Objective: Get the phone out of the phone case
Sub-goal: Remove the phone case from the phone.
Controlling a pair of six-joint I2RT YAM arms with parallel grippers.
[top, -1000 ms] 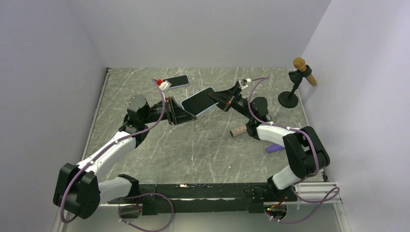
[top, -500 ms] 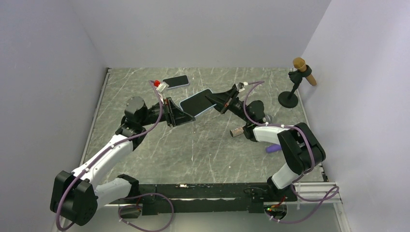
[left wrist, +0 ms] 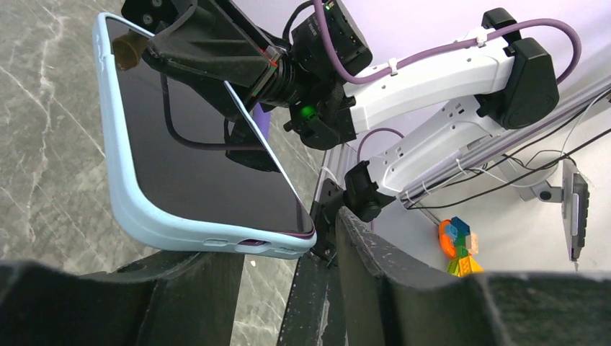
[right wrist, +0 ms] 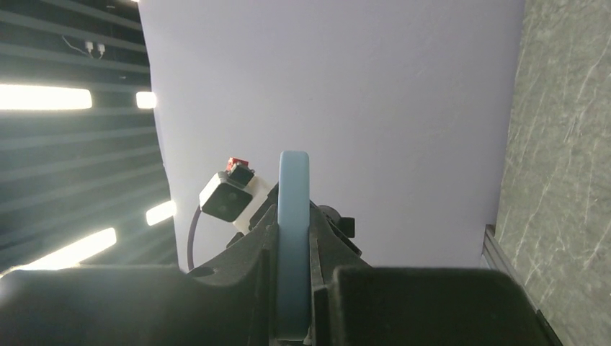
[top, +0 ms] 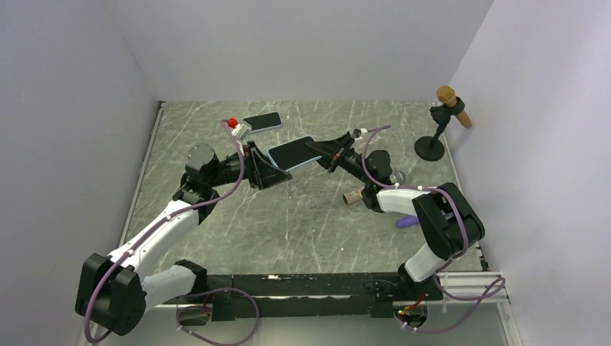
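The phone in its light blue case (top: pixel 292 153) hangs above the table between my two grippers, dark screen up. My right gripper (top: pixel 322 151) is shut on the case's right end. In the right wrist view the case (right wrist: pixel 293 216) stands edge-on, pinched between both fingers (right wrist: pixel 263 252). My left gripper (top: pixel 271 168) is at the case's lower left end with its jaws spread. In the left wrist view the case's button edge (left wrist: pixel 209 234) lies over the left finger (left wrist: pixel 108 288). The right finger (left wrist: pixel 382 274) stands apart from it.
A second dark phone (top: pixel 261 121) lies on the table at the back. A brown cylinder (top: pixel 354 196) and a purple object (top: pixel 408 221) lie near the right arm. A microphone on a black stand (top: pixel 439 130) stands at the back right.
The right gripper and its end of the cased phone have shifted slightly down. The right gripper still holds the case.
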